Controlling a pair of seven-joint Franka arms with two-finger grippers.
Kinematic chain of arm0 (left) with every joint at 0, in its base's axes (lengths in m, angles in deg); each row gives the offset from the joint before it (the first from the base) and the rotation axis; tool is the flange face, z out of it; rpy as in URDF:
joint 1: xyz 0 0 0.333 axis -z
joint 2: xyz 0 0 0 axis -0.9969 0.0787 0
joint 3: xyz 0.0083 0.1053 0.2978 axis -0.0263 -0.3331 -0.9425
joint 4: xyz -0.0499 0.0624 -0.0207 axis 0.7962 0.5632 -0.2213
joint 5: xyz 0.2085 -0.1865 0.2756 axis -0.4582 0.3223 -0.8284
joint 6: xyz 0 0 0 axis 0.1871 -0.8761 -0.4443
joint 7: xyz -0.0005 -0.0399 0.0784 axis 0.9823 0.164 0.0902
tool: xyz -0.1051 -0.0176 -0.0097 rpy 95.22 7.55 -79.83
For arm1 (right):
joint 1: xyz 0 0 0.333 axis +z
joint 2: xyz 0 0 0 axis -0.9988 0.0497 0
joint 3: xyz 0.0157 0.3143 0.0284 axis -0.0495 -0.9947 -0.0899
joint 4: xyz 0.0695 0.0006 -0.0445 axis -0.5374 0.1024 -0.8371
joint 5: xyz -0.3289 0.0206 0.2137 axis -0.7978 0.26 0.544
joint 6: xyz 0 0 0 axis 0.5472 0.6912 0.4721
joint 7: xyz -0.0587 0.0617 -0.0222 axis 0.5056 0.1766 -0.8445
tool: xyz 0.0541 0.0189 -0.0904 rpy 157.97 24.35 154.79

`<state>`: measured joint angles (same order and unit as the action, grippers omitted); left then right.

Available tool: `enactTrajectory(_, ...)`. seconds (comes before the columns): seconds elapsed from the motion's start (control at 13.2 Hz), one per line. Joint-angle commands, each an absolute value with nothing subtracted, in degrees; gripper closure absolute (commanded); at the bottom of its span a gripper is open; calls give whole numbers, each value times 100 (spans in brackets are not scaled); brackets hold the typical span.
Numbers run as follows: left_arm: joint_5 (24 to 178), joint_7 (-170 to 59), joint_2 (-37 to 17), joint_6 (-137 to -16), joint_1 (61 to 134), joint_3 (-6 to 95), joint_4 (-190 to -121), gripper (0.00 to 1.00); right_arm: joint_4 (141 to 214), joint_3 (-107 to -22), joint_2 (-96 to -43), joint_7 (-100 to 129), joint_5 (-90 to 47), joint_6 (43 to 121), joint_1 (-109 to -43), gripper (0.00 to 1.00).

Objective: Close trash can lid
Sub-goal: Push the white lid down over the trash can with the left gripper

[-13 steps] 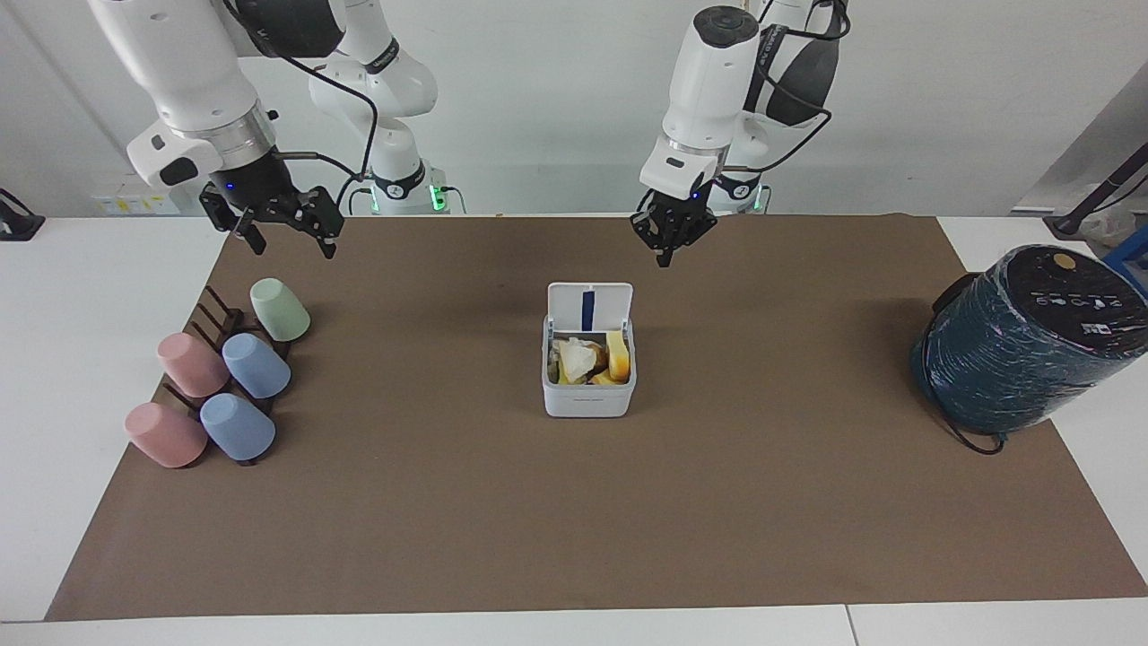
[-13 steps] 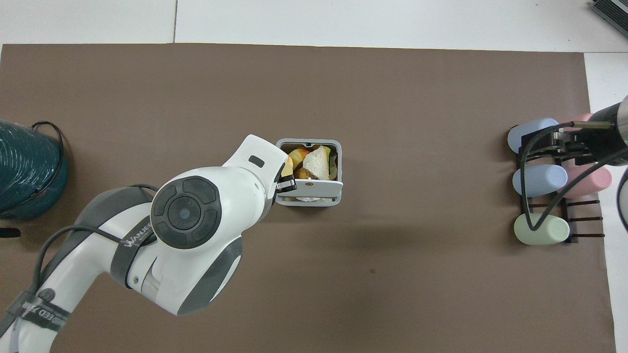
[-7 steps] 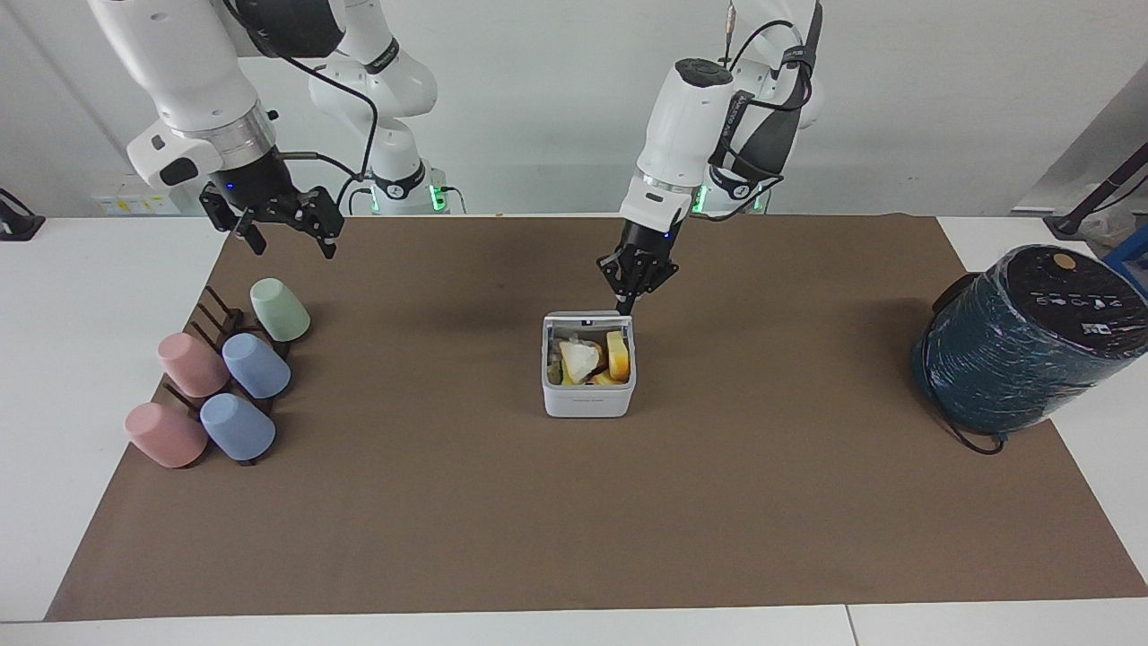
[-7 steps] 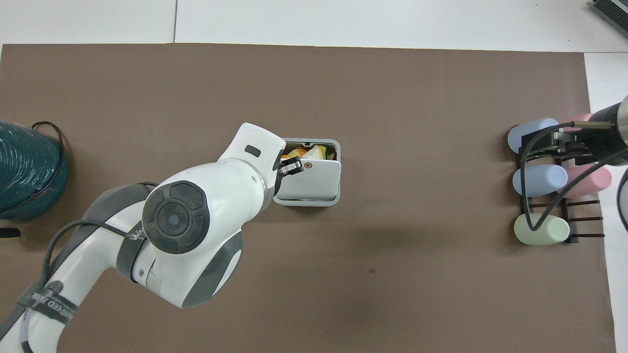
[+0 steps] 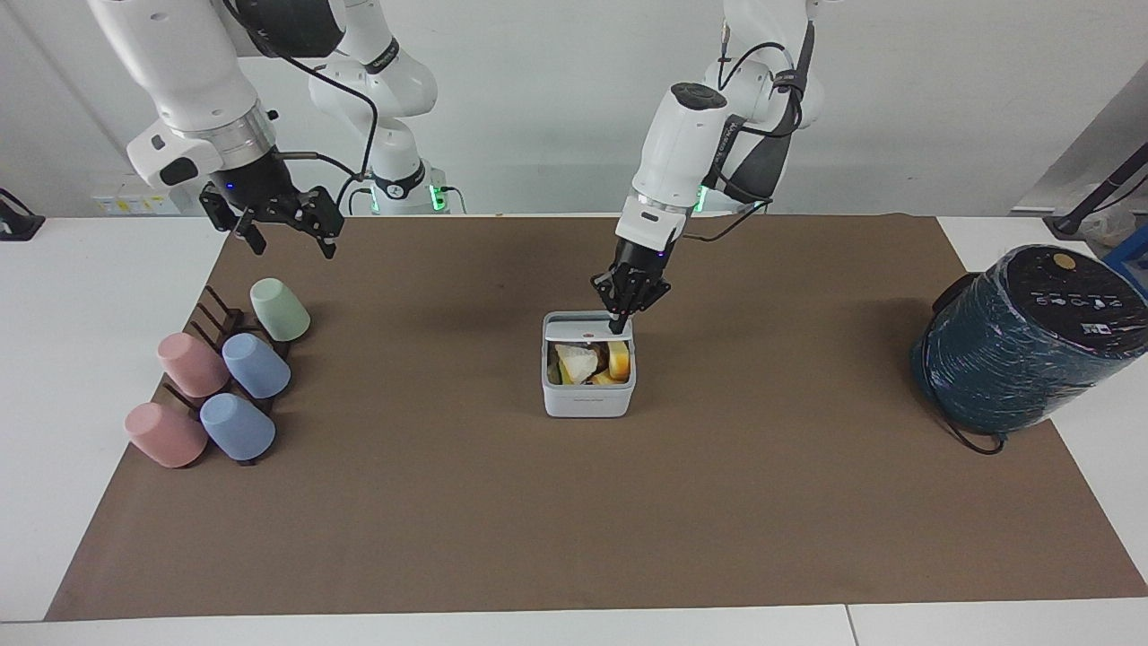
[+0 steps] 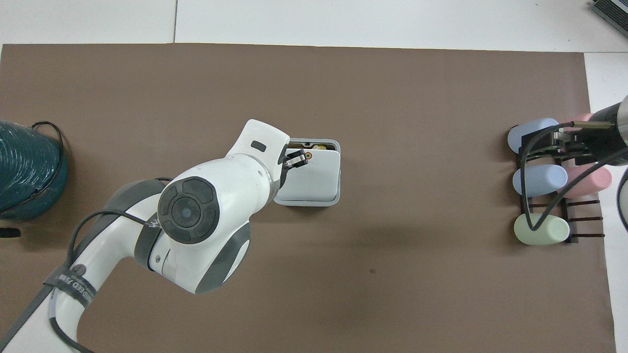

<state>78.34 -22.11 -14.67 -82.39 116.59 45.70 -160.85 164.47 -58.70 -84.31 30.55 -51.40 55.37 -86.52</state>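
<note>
1. Facing view. Our left gripper [image 5: 621, 310] pressed down on the lid [image 5: 587, 329] of the trash can [image 5: 588, 395], its fingers clenched together with nothing between them. The lid was tilted partway down over the opening, and yellow and white scraps showed in the uncovered part. The trash can stood at the middle of the brown mat [image 5: 574, 502] on the surface. Our right gripper [image 5: 285, 235] waited in the air above the cups [image 5: 229, 377] on their rack, fingers spread apart and holding nothing.

2. Overhead view. Our left gripper [image 6: 296, 159] lay over the lid [image 6: 314, 174] beside its orange dot; the lid covered most of the trash can [image 6: 335, 172]. The teal cylinder [image 6: 27, 169] stood at the left arm's end of the surface. Our right gripper [image 6: 564, 142] hung over the cups [image 6: 539, 180].
</note>
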Motion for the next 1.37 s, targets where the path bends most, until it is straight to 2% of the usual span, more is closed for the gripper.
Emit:
enactTrajectory(0.0, 7918, -2204, -1293, -8554, 11677, 4533, -16063, 100, 16490, -5869, -8484, 2886, -4995, 5477, -8680, 0)
enactTrajectory(1.29, 7909, -2212, -230, -9197, 11651, 4516, -15809, 100, 16490, -5869, -8484, 2895, -4995, 5477, -8680, 0)
